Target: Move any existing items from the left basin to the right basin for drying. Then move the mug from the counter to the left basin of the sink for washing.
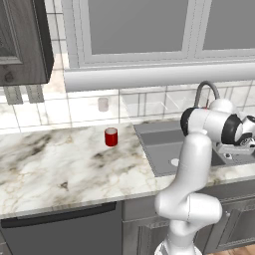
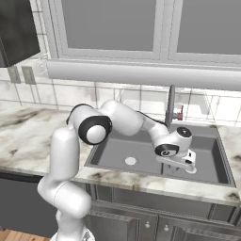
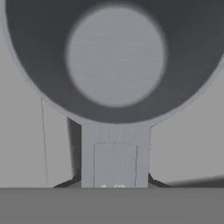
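The gripper (image 2: 188,165) is low in the right basin (image 2: 207,160), and its jaws seem closed on the straight handle (image 3: 115,153) of the grey metal vessel (image 3: 114,57), though the fingertips themselves are hidden under that handle. The vessel is stiff, probably light and a little slippery, so the flat handle is the good place to hold; the bowl hangs directly in front of the hand. The red mug (image 1: 111,136) waits on the counter (image 1: 55,164), well apart to the left of the sink (image 1: 159,144).

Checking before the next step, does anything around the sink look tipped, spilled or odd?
Nothing stands out. The red mug stands upright on the marble counter, with no spill around it. In the hand view the grey handled vessel sits right at the end effector, its handle running between the fingers.
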Tool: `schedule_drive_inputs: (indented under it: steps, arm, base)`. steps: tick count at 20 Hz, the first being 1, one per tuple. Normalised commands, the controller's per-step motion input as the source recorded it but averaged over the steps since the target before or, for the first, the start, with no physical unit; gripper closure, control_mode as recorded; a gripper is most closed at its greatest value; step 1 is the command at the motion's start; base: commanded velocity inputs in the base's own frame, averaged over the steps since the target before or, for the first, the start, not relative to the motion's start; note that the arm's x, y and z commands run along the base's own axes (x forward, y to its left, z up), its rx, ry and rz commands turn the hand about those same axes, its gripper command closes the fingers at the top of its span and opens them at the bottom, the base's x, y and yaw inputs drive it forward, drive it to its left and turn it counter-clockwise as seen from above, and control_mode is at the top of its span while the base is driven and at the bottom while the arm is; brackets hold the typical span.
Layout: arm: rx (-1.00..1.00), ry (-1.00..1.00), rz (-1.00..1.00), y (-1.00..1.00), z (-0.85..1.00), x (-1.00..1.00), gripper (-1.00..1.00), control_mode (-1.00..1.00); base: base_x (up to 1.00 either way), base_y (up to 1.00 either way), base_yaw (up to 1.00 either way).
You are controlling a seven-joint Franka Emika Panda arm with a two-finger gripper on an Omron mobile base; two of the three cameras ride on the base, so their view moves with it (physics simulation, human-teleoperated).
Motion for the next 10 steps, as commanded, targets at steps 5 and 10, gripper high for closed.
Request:
schedule_drive_inputs:
  steps: [5, 10]
  arm:
    - [0.00, 0.00, 0.01, 0.00, -0.13, 0.00, 1.00, -1.00]
    - [0.00, 0.00, 0.01, 0.00, -0.15, 0.00, 1.00, -1.00]
  base:
    - [0.00, 0.00, 0.00]
    - [0.00, 0.00, 0.00]
